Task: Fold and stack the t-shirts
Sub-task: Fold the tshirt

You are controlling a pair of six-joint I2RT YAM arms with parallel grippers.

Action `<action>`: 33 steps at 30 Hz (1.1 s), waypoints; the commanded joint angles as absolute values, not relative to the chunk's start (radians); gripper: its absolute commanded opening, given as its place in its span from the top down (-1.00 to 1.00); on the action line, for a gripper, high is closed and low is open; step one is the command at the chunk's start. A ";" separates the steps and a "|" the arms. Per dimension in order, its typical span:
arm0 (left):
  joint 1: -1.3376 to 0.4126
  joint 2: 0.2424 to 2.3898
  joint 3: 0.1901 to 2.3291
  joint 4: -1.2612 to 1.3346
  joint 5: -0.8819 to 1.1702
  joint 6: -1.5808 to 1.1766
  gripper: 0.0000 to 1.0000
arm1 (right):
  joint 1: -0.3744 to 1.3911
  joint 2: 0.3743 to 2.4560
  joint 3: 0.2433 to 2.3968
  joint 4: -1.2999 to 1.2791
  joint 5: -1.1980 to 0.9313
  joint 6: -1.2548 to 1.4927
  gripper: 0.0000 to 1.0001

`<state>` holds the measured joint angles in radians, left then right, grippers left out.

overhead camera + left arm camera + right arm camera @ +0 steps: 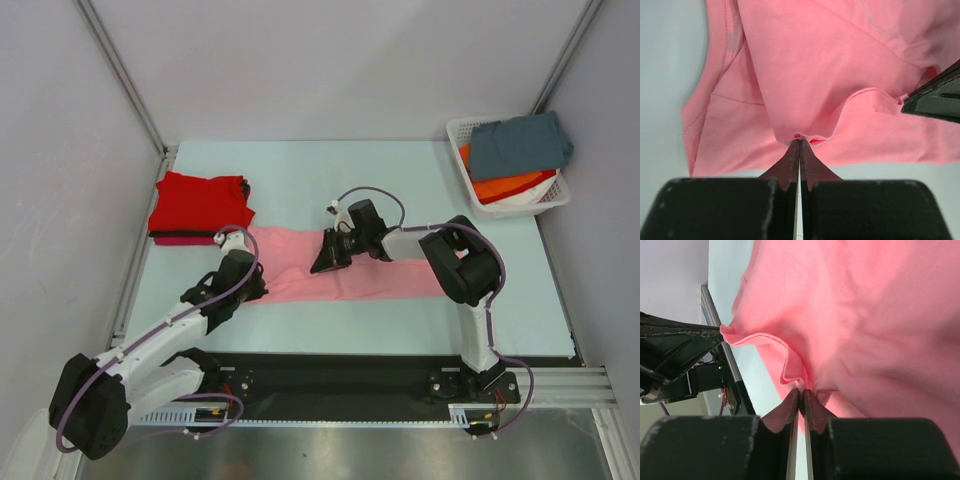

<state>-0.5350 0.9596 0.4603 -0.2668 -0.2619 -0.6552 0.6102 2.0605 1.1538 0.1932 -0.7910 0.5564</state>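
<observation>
White basket, well beyond right claw: slate t-shirt atop orange t-shirt. Pink t-shirt on bench, stretched between claws. Left claw pressed together, pinching hem; right claw pinching fold.

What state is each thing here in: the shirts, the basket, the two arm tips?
pink t-shirt: laid out as a long strip, pinched at two places.
left end effector: shut on the pink t-shirt.
right end effector: shut on the pink t-shirt.
red t-shirt: folded, atop the magenta t-shirt.
grey-blue t-shirt: bunched in the basket, over the orange t-shirt.
basket: upright.
</observation>
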 commanded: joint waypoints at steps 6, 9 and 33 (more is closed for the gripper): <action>-0.561 0.919 0.414 -0.284 -0.278 -0.698 0.99 | 0.592 2.040 1.134 0.207 -0.785 0.520 0.71; -0.566 0.911 0.413 -0.293 -0.272 -0.701 0.99 | 0.589 2.043 1.132 0.206 -0.784 0.517 0.72; -0.591 0.890 0.468 -0.327 -0.298 -0.695 -0.19 | 0.575 1.945 1.048 0.242 -0.789 0.479 0.31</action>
